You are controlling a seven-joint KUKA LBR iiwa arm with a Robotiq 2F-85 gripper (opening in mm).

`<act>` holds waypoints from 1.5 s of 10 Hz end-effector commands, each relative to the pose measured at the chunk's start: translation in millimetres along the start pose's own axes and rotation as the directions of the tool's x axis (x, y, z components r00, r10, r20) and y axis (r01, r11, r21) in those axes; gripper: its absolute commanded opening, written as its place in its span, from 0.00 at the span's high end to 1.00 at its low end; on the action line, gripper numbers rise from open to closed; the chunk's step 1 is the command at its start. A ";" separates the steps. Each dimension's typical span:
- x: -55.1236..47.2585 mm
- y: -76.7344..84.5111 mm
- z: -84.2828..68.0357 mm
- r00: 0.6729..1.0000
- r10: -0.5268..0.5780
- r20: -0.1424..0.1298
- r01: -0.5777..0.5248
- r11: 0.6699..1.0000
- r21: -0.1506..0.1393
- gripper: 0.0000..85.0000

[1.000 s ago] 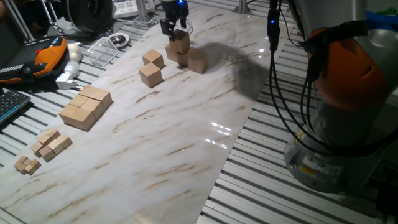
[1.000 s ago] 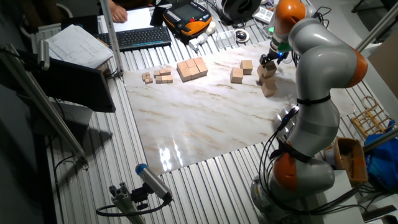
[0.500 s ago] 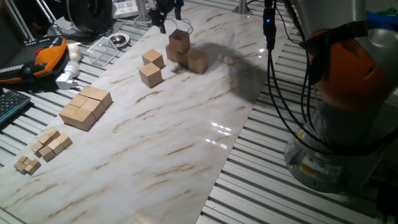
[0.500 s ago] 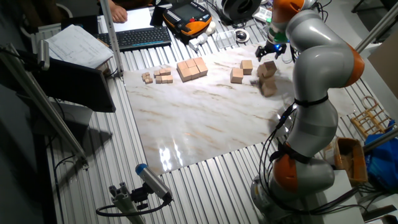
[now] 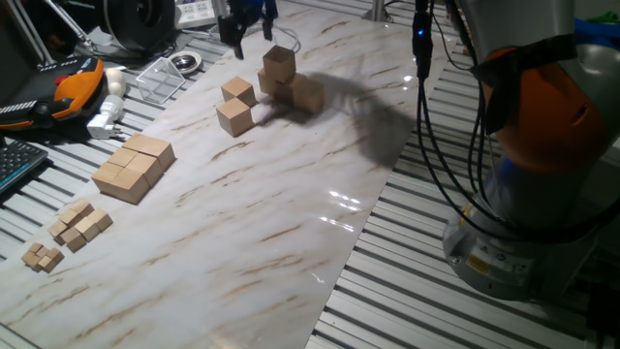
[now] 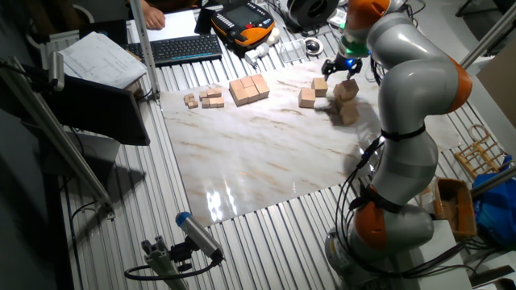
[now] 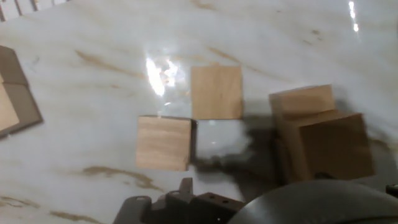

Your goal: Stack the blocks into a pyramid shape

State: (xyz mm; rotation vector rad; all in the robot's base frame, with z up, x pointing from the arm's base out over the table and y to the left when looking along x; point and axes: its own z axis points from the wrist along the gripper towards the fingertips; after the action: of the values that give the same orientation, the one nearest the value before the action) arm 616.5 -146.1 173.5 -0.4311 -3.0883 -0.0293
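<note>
A small stack of tan blocks stands at the far end of the marble board. Its top block (image 5: 279, 63) rests on base blocks (image 5: 308, 95). It also shows in the other fixed view (image 6: 347, 90) and at the right of the hand view (image 7: 326, 146). Two loose blocks (image 5: 237, 92) (image 5: 234, 116) lie left of the stack. In the hand view they show above the gripper (image 7: 216, 92) (image 7: 164, 143). My gripper (image 5: 244, 21) is open and empty. It hangs raised, up and to the left of the stack, over the loose blocks (image 6: 339, 68).
A flat slab of joined cubes (image 5: 134, 167) and tiny cubes (image 5: 77, 225) lie at the board's left. A clear plastic box (image 5: 160, 78), a white tool (image 5: 105, 114) and an orange pendant (image 5: 68, 87) lie off the board. The arm's base (image 5: 523, 194) stands at the right.
My gripper let go of the top block, rose and moved left away from the stack. The top block stays on the stack.
</note>
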 end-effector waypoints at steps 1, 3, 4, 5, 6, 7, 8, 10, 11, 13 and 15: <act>3.0 8.2 7.8 1.000 0.012 0.004 -0.011 1.000 -0.012 0.00; 4.0 15.8 20.8 1.000 0.019 0.014 -0.019 0.999 -0.026 0.00; 2.8 18.6 28.7 0.999 0.029 0.016 -0.028 0.999 -0.042 0.00; 1.4 20.3 35.3 0.999 0.036 0.018 -0.036 0.998 -0.047 0.00; 1.8 20.3 35.2 0.999 0.039 0.016 -0.039 0.998 -0.042 0.00; 2.5 20.3 34.1 0.999 0.032 0.012 -0.031 0.999 -0.034 0.00; 2.6 20.3 34.5 0.999 0.031 0.008 -0.031 0.999 -0.042 0.00; 1.2 18.9 34.4 1.000 0.015 0.006 -0.014 1.000 -0.021 0.00; 1.2 18.9 34.4 1.000 -0.010 0.022 0.009 1.000 0.029 0.00; 1.2 18.9 34.4 0.997 -0.083 0.009 0.082 0.996 0.039 0.00; 1.2 18.9 34.4 0.996 -0.063 -0.056 0.063 0.998 -0.006 0.00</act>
State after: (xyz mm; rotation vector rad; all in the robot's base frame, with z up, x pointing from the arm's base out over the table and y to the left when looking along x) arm 620.3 -125.7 139.7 -0.3235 -3.0605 -0.0400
